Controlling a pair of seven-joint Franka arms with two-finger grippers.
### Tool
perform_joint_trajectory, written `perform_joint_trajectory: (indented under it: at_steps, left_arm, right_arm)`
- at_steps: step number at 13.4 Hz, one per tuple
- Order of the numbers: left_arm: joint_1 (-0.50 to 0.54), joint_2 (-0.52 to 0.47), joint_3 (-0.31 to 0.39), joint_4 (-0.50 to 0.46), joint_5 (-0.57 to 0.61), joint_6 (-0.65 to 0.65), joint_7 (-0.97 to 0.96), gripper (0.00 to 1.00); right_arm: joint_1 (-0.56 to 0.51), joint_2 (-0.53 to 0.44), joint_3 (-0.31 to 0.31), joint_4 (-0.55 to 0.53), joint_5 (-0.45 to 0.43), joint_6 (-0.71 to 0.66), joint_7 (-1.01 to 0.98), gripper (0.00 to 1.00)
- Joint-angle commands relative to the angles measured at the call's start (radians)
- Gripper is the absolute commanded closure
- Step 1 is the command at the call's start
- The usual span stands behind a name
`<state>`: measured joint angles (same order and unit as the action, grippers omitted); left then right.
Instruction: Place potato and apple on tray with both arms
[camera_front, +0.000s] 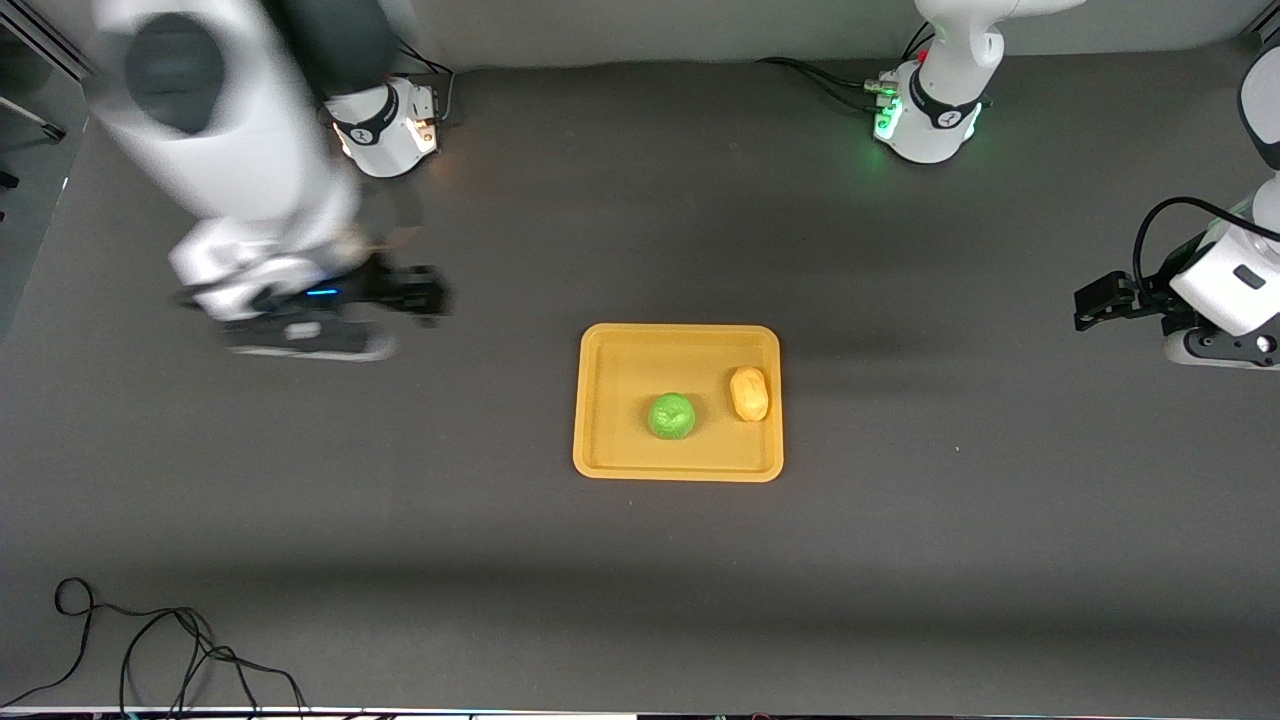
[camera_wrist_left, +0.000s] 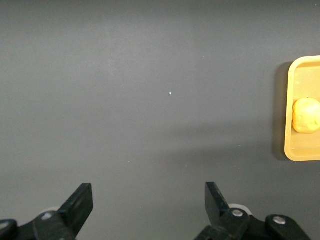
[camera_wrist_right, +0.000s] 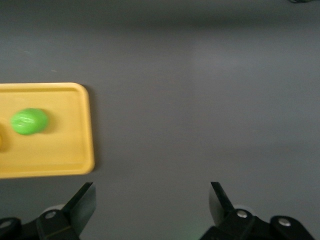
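Observation:
The yellow-orange tray (camera_front: 620, 365) lies in the middle of the table. The green apple (camera_front: 672, 416) and the yellow-orange potato (camera_front: 749, 394) both rest in it, apart, the potato toward the left arm's end. My right gripper (camera_front: 428, 294) is open and empty over bare table toward the right arm's end, clear of the tray. My left gripper (camera_front: 1088, 304) is open and empty over bare table at the left arm's end. The left wrist view shows its gripper (camera_wrist_left: 148, 200), the tray (camera_wrist_left: 304, 70) and potato (camera_wrist_left: 306, 115). The right wrist view shows its gripper (camera_wrist_right: 151, 200), the tray (camera_wrist_right: 60, 150) and apple (camera_wrist_right: 29, 121).
The right arm's base (camera_front: 390, 125) and the left arm's base (camera_front: 930, 115) stand along the table edge farthest from the front camera. A loose black cable (camera_front: 150, 650) lies at the near corner at the right arm's end.

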<state>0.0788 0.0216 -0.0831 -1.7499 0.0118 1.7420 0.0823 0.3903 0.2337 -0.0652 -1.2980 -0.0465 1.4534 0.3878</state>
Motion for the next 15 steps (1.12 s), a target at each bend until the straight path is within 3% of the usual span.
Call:
perform_joint_trajectory:
  at_steps: [1,3,10,13,15]
  left_arm:
    - [-0.014,-0.028,0.005,-0.026,0.011,0.004,0.01,0.0]
    - [-0.013,-0.028,0.005,-0.026,0.011,0.004,0.01,0.0]
    - [-0.013,-0.029,0.005,-0.026,0.011,0.005,0.01,0.0]
    - [-0.025,-0.029,0.005,-0.028,0.011,0.005,-0.006,0.0]
    - [-0.025,-0.031,0.005,-0.037,0.01,0.005,-0.006,0.0]
  right_arm:
    - [-0.152,-0.166,0.019,-0.235,0.027,0.083,-0.182,0.0]
    - [-0.243,-0.22,0.019,-0.314,0.028,0.123,-0.28,0.0]
    - [-0.294,-0.217,-0.061,-0.29,0.024,0.116,-0.363,0.0]
    - [-0.298,-0.211,-0.059,-0.291,0.025,0.11,-0.363,0.0]
    - [-0.359,-0.209,-0.012,-0.291,0.034,0.108,-0.362,0.0]
